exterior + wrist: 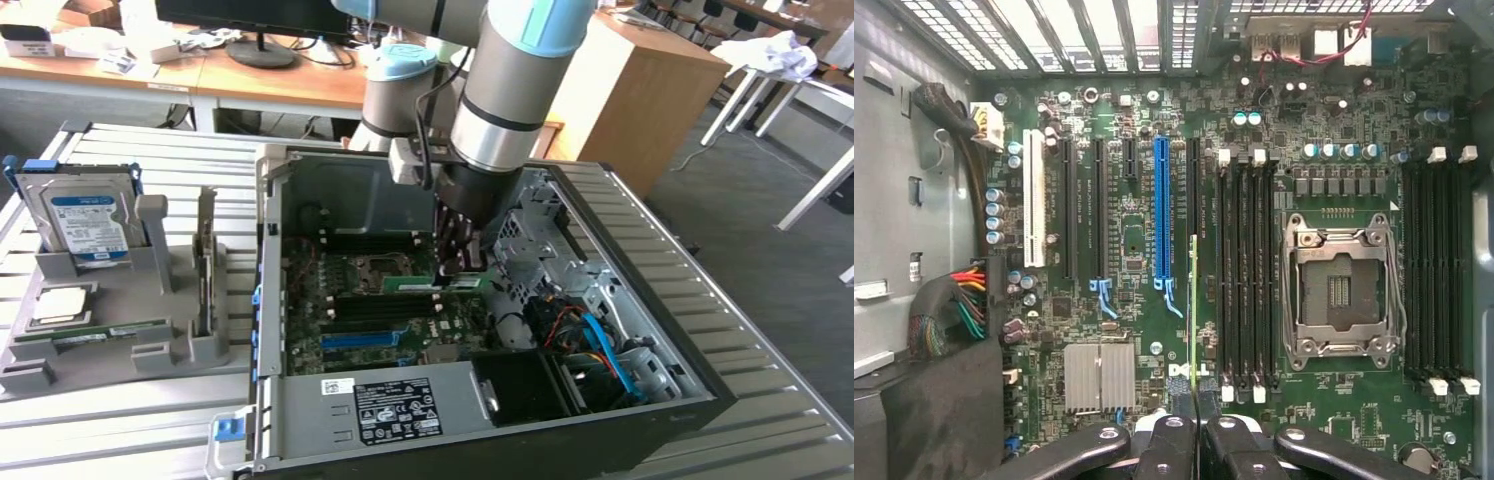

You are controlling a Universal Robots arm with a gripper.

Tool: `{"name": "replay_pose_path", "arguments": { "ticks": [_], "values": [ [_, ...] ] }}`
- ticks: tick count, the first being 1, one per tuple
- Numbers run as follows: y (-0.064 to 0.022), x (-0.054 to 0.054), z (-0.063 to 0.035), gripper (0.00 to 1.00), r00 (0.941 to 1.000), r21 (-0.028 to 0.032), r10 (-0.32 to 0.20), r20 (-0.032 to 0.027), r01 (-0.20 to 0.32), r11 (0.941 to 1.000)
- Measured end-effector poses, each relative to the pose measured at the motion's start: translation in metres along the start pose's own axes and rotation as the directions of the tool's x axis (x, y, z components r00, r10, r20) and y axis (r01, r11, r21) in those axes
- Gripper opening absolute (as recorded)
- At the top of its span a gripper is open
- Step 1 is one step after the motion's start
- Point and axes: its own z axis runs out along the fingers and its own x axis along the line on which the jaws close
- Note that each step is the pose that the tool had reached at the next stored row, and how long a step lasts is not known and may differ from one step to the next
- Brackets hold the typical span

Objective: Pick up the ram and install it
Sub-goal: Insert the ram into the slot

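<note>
My gripper reaches down into the open computer case and is shut on the ram, a thin green stick held level just above the motherboard. In the wrist view the ram shows edge-on as a narrow green line running out from between my fingertips. It hangs over the strip of board between the blue expansion slot and the nearest bank of black memory slots, parallel to them and not seated in any slot. A second bank of memory slots lies beyond the processor socket.
Beside the case, on the exterior view's left, a grey holder carries an upright silver hard drive, a square processor chip and another green stick. Coloured cables and a heatsink sit inside the case.
</note>
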Motion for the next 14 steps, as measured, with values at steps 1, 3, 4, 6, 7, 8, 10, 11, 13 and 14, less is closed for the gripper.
{"name": "replay_pose_path", "arguments": {
  "ticks": [1,3,4,6,7,8,10,11,13,14],
  "values": [
    [0.0,0.0,0.0004,0.12,1.0,0.0,0.0,0.0,0.0,1.0],
    [0.0,0.0,0.0012,0.12,1.0,0.0,0.0,0.0,0.0,1.0],
    [0.0,0.0,0.0015,0.12,1.0,0.0,0.0,0.0,0.0,1.0],
    [0.0,0.0,0.0024,0.12,1.0,0.0,0.0,0.0,0.0,1.0],
    [0.0,0.0,0.0027,0.12,1.0,0.0,0.0,0.0,0.0,1.0],
    [0.0,0.0,0.0031,0.12,1.0,0.0,0.0,-0.0001,0.0,1.0],
    [-0.0001,0.0,0.0039,0.12,1.0,0.0001,0.0,-0.0001,0.0,1.0],
    [-0.0001,0.0,0.0043,0.12,1.0,0.0,0.0,-0.0001,0.0,1.0],
    [-0.0001,0.0,0.005,0.12,1.0,0.0001,0.0,-0.0001,0.0,1.0],
    [-0.0001,0.0,0.0054,0.12,1.0,0.0,0.0,-0.0001,0.0,1.0]
  ]
}}
